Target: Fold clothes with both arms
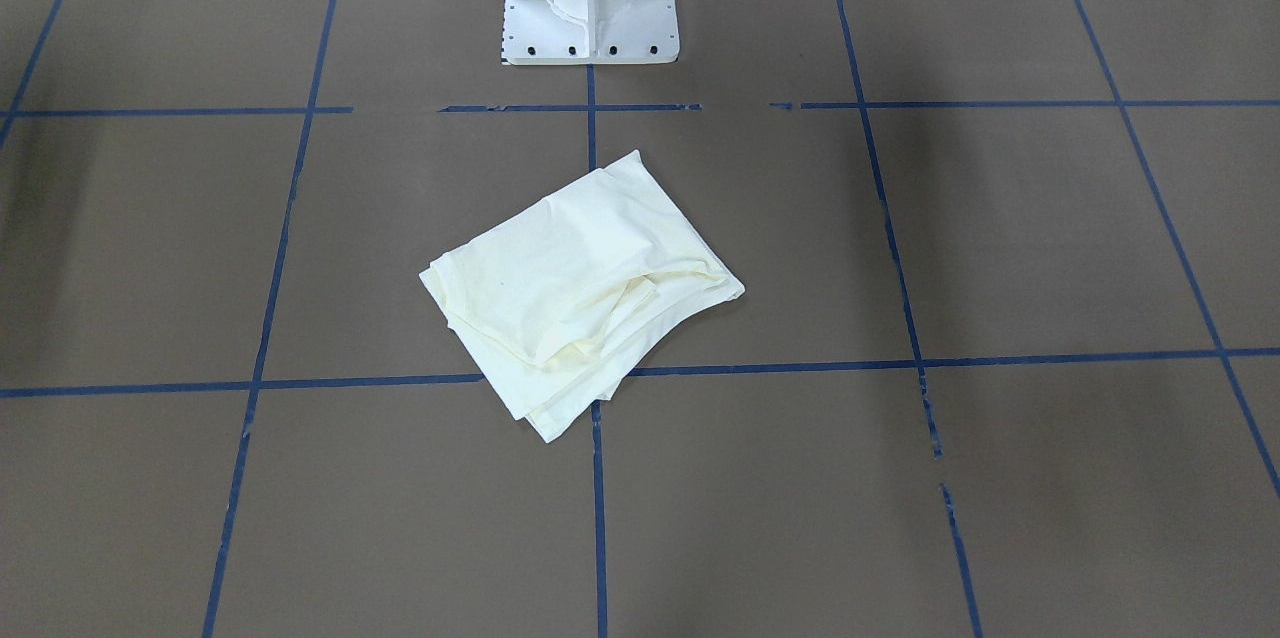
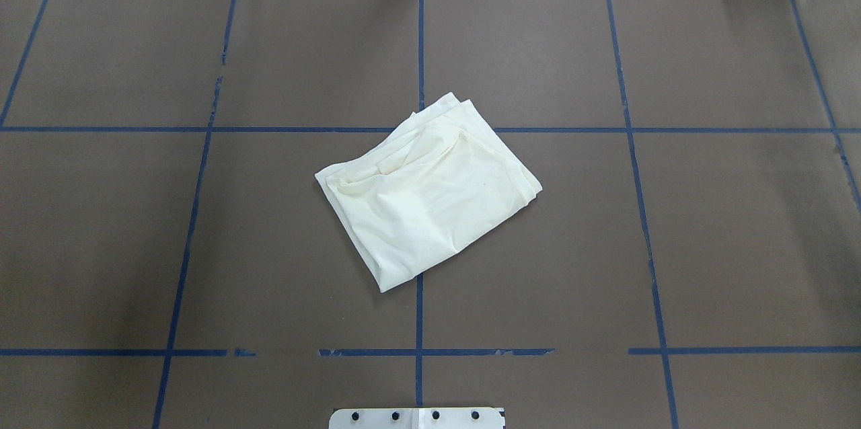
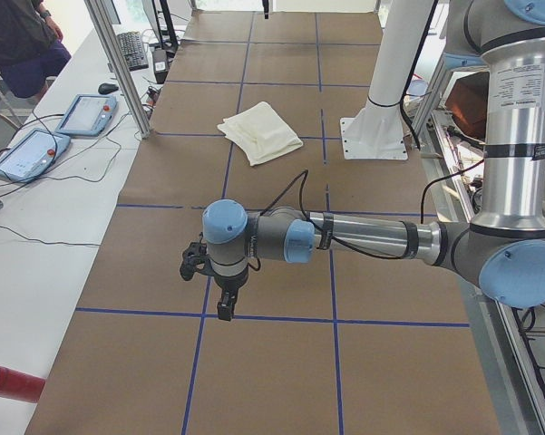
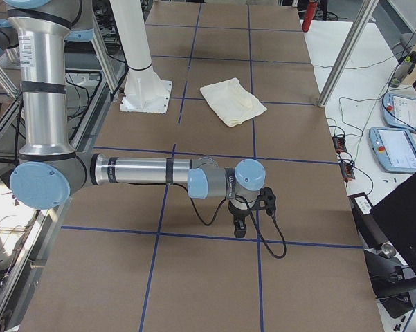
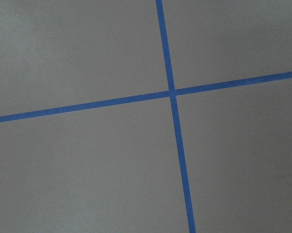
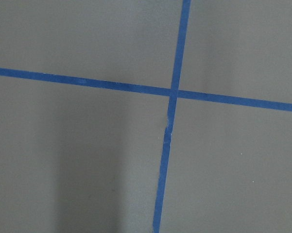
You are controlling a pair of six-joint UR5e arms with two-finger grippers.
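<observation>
Left arm (image 3: pixel 363 237) and right arm (image 4: pixel 145 171) hover over bare worktop (image 2: pixel 672 247) at opposite ends, jaws' state impossible to tell. Well apart from both, mid-worktop, the folded T-shirt (image 2: pixel 428 190) lies diagonal to the blue tape (image 2: pixel 420 46), neither arm clearly nearer.

Bright, even light; soft shadows.

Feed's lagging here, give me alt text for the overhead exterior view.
A cream shirt, folded into a rough rectangle, lies askew at the centre of the brown table, across a crossing of blue tape lines. No robot arm is in this view; only the white base plate shows at the bottom edge.
</observation>
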